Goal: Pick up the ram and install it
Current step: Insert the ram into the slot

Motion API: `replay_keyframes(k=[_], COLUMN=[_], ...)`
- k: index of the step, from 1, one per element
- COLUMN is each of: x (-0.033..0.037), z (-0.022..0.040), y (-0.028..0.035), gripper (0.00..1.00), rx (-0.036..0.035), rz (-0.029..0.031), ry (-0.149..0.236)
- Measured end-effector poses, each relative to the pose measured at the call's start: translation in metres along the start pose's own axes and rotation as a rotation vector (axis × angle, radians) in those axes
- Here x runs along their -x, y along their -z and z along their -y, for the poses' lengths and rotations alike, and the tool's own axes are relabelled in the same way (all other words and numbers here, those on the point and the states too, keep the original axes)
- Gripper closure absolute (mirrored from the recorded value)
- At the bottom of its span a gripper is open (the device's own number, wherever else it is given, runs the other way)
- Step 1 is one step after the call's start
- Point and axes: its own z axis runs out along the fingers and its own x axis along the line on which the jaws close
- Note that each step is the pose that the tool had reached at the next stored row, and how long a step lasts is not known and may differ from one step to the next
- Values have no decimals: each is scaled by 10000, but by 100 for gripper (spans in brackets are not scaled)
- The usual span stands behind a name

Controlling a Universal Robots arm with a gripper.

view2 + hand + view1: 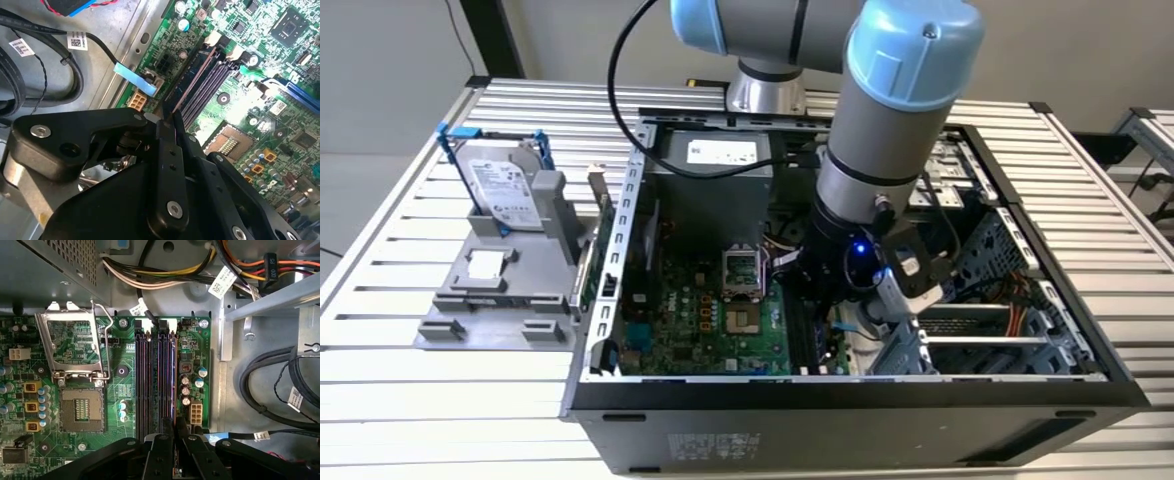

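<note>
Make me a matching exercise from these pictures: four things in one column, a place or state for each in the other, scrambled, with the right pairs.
Things:
1. hard drive
2. CPU socket cover
3. memory slots
4. gripper

Places or states:
A. hinged up, open
B. down inside the case, at one end of the memory slots
C. on the grey stand, outside the case
D. side by side on the green motherboard

Pairs: 1-C, 2-A, 3-D, 4-B
</note>
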Motion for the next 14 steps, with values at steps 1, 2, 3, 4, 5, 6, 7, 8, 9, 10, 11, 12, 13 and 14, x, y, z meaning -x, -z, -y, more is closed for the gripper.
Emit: replay_keyframes(k=[1,2,3,4,5,6,7,8,9,10,11,12,13,14], x=[0,-1,-1,-1,-1,-1,0,-1,-1,-1,-1,-1,-1,-1], z=[-2,-6,-12,-18,-24,-27,-29,-32,-33,-34,-34,-34,-34,-35], y=[1,3,5,6,11,23,39,59,82,109,137,152,162,173], gripper=[100,100,100,100,100,100,100,100,100,100,100,100,100,100], rx=[-7,-19,-29,-29,-30,-39,-45,-54,-68,-93,-141,-204,-301,-408], rz=[1,0,0,0,1,0,1,1,2,3,3,5,8,11], ry=[0,-1,-1,-1,0,0,1,1,1,2,2,3,3,3])
